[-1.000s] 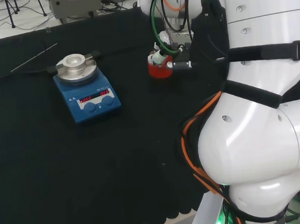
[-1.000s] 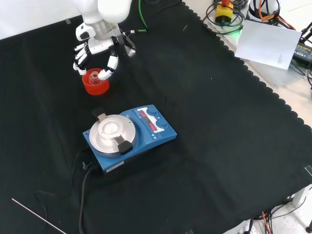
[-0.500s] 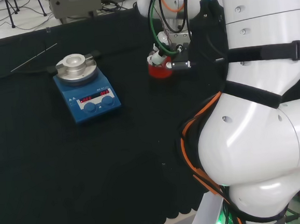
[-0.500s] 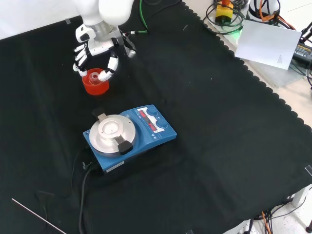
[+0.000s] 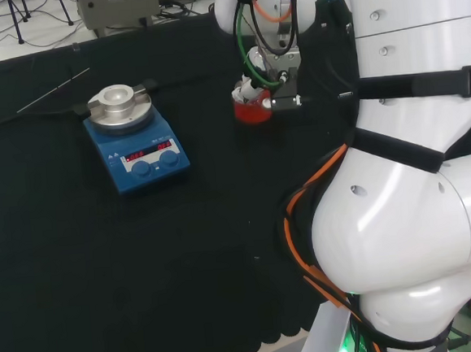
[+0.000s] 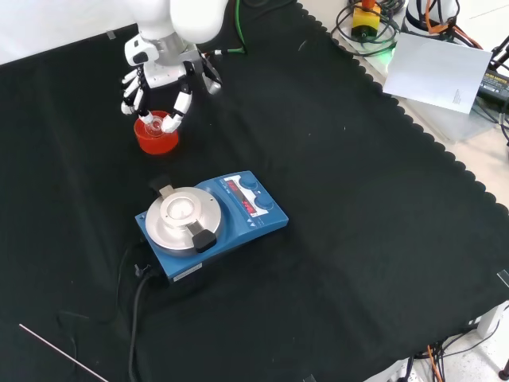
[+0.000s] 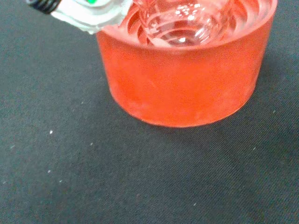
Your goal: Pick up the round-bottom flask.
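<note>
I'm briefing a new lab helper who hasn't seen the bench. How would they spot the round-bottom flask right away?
In the front view, start at the blue stirrer plate mid-cloth and look beyond it toward the white arm. There a red ribbed ring stand sits under the robot hand. The round-bottom flask is the clear glass bulb nested in that ring, the only glassware visible.

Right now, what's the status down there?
Hand over red stand, fingers curled at flask. Flask seated in stand. Stirrer plate apart, nothing blocking.
</note>
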### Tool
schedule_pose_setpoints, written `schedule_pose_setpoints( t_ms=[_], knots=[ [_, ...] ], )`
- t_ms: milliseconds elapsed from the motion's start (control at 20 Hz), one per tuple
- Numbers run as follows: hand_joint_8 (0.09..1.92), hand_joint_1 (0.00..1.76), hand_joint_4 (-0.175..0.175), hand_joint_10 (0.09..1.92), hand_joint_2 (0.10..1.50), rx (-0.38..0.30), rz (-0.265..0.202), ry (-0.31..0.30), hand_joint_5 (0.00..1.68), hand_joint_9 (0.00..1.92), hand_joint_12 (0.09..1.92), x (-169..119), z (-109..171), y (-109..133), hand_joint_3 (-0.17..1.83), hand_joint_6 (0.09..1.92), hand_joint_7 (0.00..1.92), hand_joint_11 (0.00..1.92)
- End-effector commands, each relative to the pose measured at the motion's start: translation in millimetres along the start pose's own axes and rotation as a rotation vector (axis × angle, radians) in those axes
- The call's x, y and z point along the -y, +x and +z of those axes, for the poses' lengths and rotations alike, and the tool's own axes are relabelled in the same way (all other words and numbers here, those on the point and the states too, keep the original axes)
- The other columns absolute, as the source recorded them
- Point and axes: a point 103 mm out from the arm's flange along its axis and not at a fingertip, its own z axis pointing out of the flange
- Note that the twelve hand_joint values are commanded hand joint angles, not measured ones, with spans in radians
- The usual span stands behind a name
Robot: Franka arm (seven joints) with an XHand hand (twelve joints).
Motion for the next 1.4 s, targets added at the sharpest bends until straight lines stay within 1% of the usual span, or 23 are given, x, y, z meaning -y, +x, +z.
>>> schedule_pose_setpoints(
  t_ms=[50, 400, 750, 1050, 1400],
  knots=[
    [0.61, 1.09, 0.159, 0.58, 0.77, -0.002, 0.002, -0.017, 1.13, 0.64, 1.31, 1.4, -4.7, 0.7, 0.57, 0.89, 0.47, 0.30],
    [0.61, 1.09, 0.147, 0.58, 0.76, -0.045, -0.002, -0.037, 1.12, 0.65, 1.30, 4.5, -15.4, 8.9, 0.59, 0.91, 0.49, 0.32],
    [0.61, 1.09, 0.134, 0.58, 0.75, -0.054, -0.006, -0.056, 1.12, 0.66, 1.29, 10.4, -34.2, 18.7, 0.61, 0.92, 0.50, 0.33],
    [0.61, 1.09, 0.133, 0.58, 0.75, -0.053, 0.007, -0.077, 1.12, 0.66, 1.30, 18.2, -54.8, 19.0, 0.61, 0.92, 0.50, 0.33],
    [0.61, 1.09, 0.131, 0.58, 0.75, -0.071, 0.025, -0.093, 1.12, 0.66, 1.30, 30.5, -78.8, 18.4, 0.62, 0.93, 0.51, 0.33]
  ],
)
